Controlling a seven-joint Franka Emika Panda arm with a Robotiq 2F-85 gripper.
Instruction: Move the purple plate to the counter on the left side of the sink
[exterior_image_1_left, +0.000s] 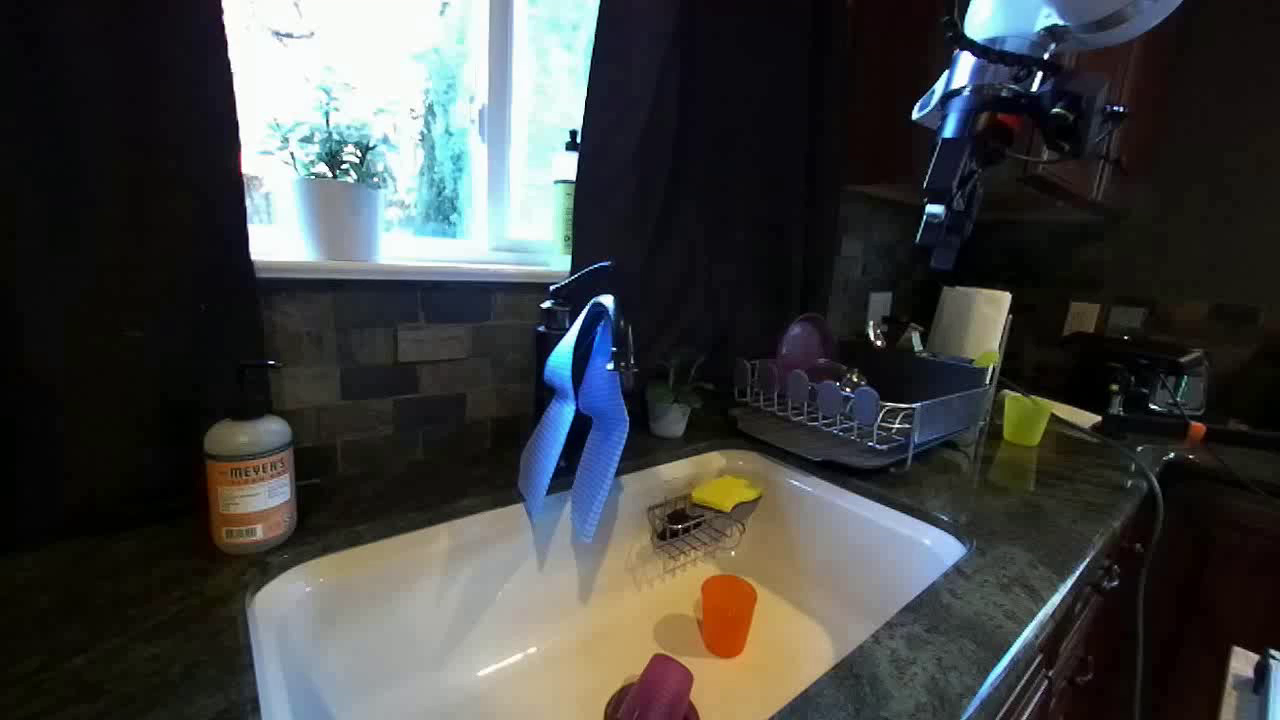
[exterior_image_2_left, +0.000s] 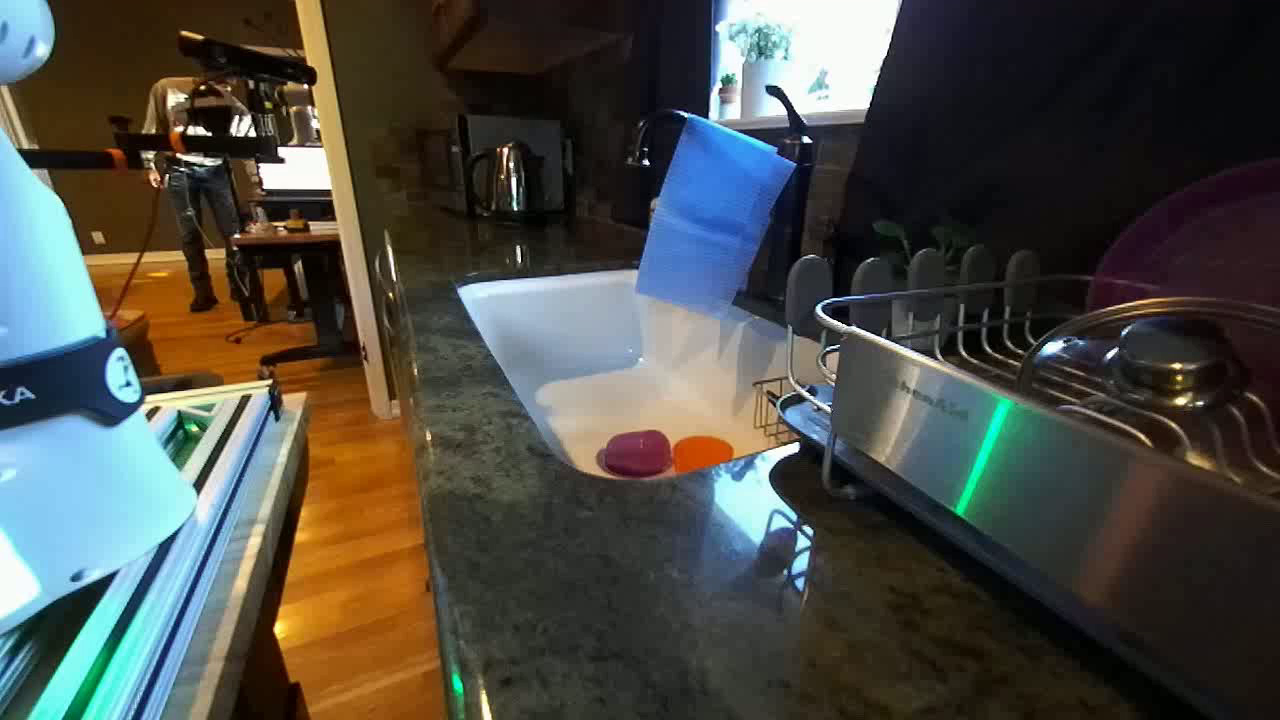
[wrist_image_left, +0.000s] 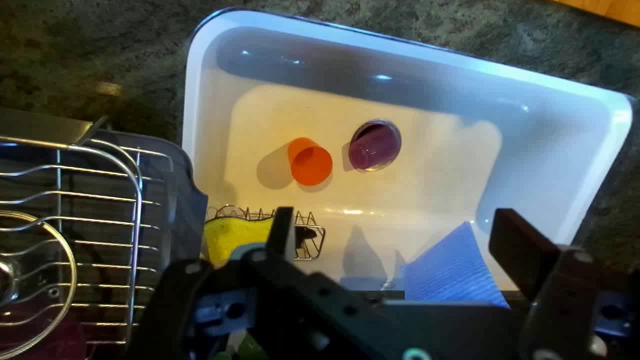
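Observation:
The purple plate (exterior_image_1_left: 806, 342) stands on edge in the dish rack, and also shows in an exterior view (exterior_image_2_left: 1190, 235), partly behind the rack and a glass lid. In the wrist view only a dark purple part (wrist_image_left: 55, 335) shows at the lower left corner. The white sink (exterior_image_1_left: 400, 610) (exterior_image_2_left: 560, 320) (wrist_image_left: 400, 50) is set in the dark counter (exterior_image_1_left: 100, 610) (exterior_image_2_left: 600, 580) (wrist_image_left: 100, 55). My gripper (exterior_image_1_left: 938, 245) hangs in the air, high above the counter near the rack. In the wrist view its fingers (wrist_image_left: 392, 212) are wide apart with nothing between them.
The metal dish rack (exterior_image_1_left: 940, 410) (exterior_image_2_left: 1080, 470) (wrist_image_left: 135, 240) stands beside the sink. A blue cloth (exterior_image_1_left: 575, 430) drapes the faucet. The sink holds an orange cup (wrist_image_left: 311, 162), a purple cup (wrist_image_left: 374, 146) and a wire basket with a yellow sponge (wrist_image_left: 232, 235). A soap bottle (exterior_image_1_left: 250, 480) stands on the counter.

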